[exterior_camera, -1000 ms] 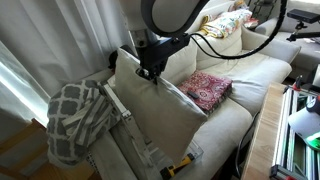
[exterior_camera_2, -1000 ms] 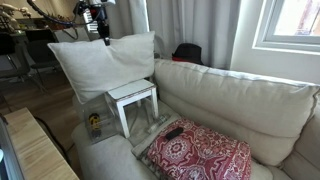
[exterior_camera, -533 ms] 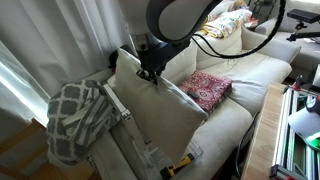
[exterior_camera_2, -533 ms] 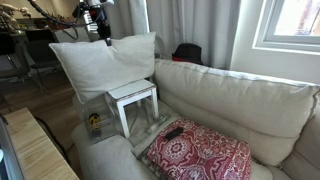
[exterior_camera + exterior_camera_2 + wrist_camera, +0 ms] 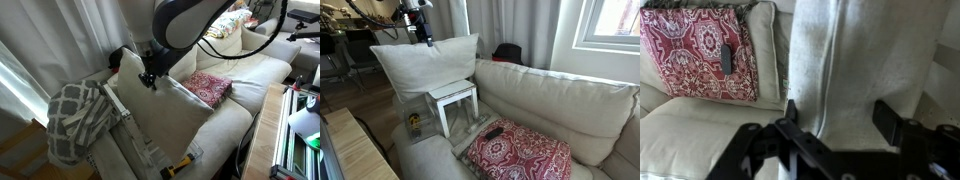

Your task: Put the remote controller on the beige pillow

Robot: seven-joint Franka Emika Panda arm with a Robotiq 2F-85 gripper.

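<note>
Our hand [image 5: 840, 113] is letting go of the beige pillow [image 5: 880, 50]; the remote controller [image 5: 726, 60] lies well apart from it, on the red pillow [image 5: 685, 45]

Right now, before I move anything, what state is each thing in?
beige pillow: standing upright, being released at its seamed edge.
hand: opening to let go of the beige pillow.
remote controller: lying flat on the red patterned pillow, not held.
red patterned pillow: flat on the sofa seat.
blanket: crumpled in a heap.
</note>
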